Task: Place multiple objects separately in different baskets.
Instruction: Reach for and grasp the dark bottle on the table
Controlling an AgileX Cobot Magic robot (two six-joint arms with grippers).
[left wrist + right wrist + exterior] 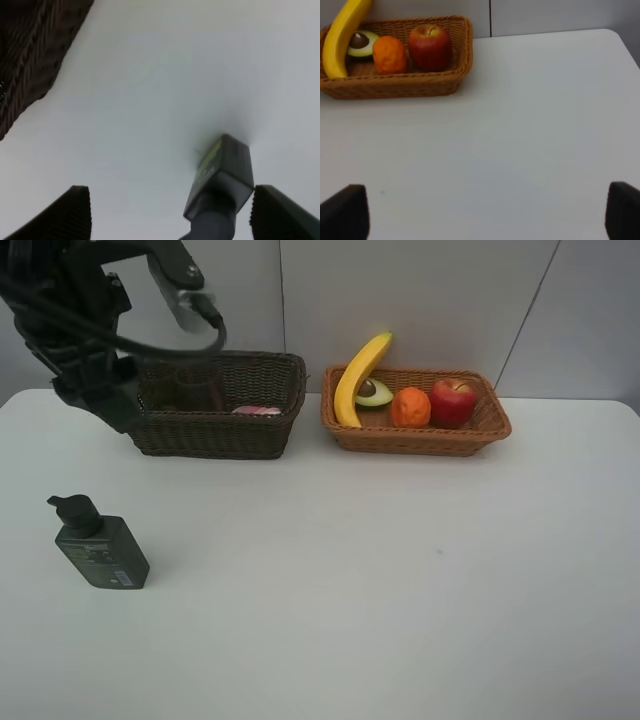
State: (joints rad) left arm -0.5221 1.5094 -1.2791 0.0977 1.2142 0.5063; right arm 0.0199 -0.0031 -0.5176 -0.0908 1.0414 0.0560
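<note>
Wicker, two shades of it: the dark basket (218, 405) stands at the back of the white desk (380, 580), and just beside it the light basket (415, 410) holds the banana (358, 375), avocado (374, 392), orange (410, 407) and apple (453, 402). The banana leans on the rim and pokes up over it. Something pink (257, 410) and the cups (200, 388) show dimly inside the dark basket.

The left tool (170, 220) hangs over the desk with its fingers (75, 210) spread wide, pinching nothing. The pump bottle (220, 175) stands upright on the desk below it, its pump end toward the tool, nearer one finger than the other, and the dark basket's corner sits beyond and off to one side.

The right tool (485, 215) is spread wide too and holds nothing. The light basket lies well ahead of it and off to one side, with bare desk between.
</note>
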